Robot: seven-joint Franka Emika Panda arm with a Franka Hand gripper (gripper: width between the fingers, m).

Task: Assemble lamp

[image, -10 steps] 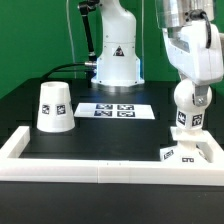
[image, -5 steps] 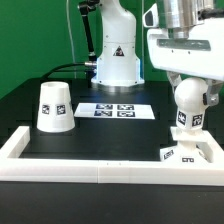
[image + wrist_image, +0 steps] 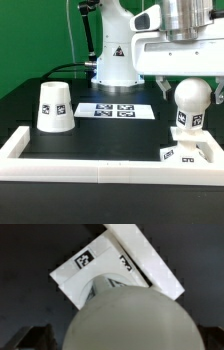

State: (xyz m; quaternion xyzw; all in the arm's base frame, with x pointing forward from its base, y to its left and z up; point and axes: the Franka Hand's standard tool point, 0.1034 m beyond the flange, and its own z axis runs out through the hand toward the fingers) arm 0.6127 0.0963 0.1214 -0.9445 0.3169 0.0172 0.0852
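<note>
Dark tabletop (image 3: 100, 135) carries the bulb (image 3: 191, 100), seemingly seated on the base (image 3: 192, 152); your hand (image 3: 189, 88) gapes wide around it, so shade (image 3: 53, 106) likely next

The round white plastic bulb (image 3: 190, 98) (image 3: 125, 319) stands upright on the flat angular white plastic base (image 3: 200, 150) (image 3: 105, 272), which lies at the exterior view's right and bears black-and-white square tags. Well apart, at the exterior view's left, the tapered cup-like white plastic shade (image 3: 54, 106) sits wide end down on the table (image 3: 100, 135), two tags facing the camera
</note>
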